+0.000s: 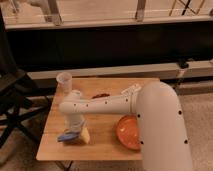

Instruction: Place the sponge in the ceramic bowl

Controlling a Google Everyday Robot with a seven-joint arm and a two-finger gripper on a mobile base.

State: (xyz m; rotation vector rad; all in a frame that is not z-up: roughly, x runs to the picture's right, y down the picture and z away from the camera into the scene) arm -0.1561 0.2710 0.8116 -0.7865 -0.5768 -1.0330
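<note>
The light-blue sponge (pixel 66 136) lies flat on the wooden table (pixel 107 147) near its front left corner. My gripper (pixel 74 130) points down right over the sponge's right end, at the tip of the white arm that reaches in from the right. It stands open, and the sponge rests on the table beneath it. The ceramic bowl (pixel 128 133), orange-red and shallow, sits at the front right of the table. My arm's large white housing covers part of its right side.
A pale yellow object (pixel 85 135) lies right next to the sponge. A translucent plastic cup (pixel 64 80) stands at the back left corner. A dark flat object (pixel 100 95) lies mid-back. A black chair (pixel 12 102) stands left of the table.
</note>
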